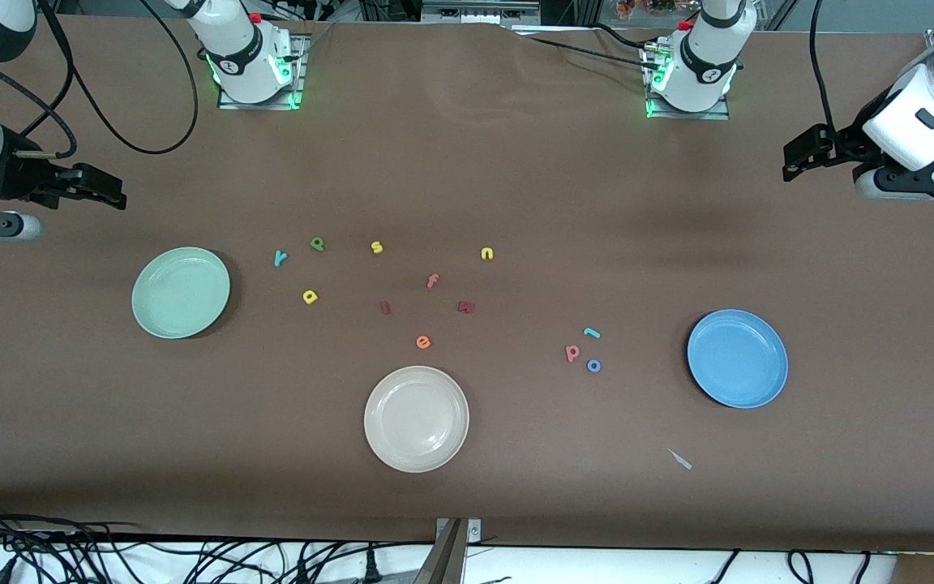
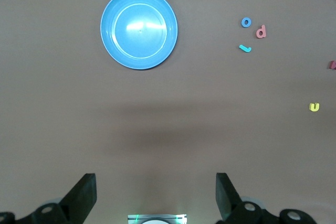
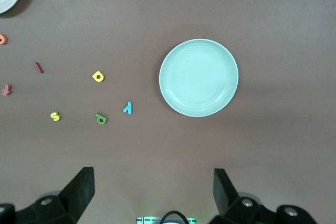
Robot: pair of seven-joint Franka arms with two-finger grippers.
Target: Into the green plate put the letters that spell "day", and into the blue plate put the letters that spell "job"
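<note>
The green plate [image 1: 181,293] [image 3: 198,77] lies empty toward the right arm's end. Beside it on the table are the teal y [image 1: 280,258] [image 3: 128,108], the dark green d [image 1: 318,243] [image 3: 101,119] and the yellow a [image 1: 310,297] [image 3: 98,76]. The blue plate [image 1: 737,358] [image 2: 139,29] lies empty toward the left arm's end, with the teal j [image 1: 592,332] [image 2: 244,49], pink b [image 1: 571,353] [image 2: 261,31] and blue o [image 1: 593,366] [image 2: 246,22] close by. My right gripper [image 1: 114,191] [image 3: 153,190] and my left gripper [image 1: 791,162] [image 2: 156,192] hang open and empty over bare table at the ends.
A cream-white plate [image 1: 416,418] sits nearest the front camera. Other loose letters lie in the middle: a yellow s [image 1: 377,247], a yellow n [image 1: 487,254], a pinkish-red f [image 1: 432,281], an orange e [image 1: 423,342] and two dark red ones [image 1: 385,307]. A small pale scrap [image 1: 680,459] lies near the blue plate.
</note>
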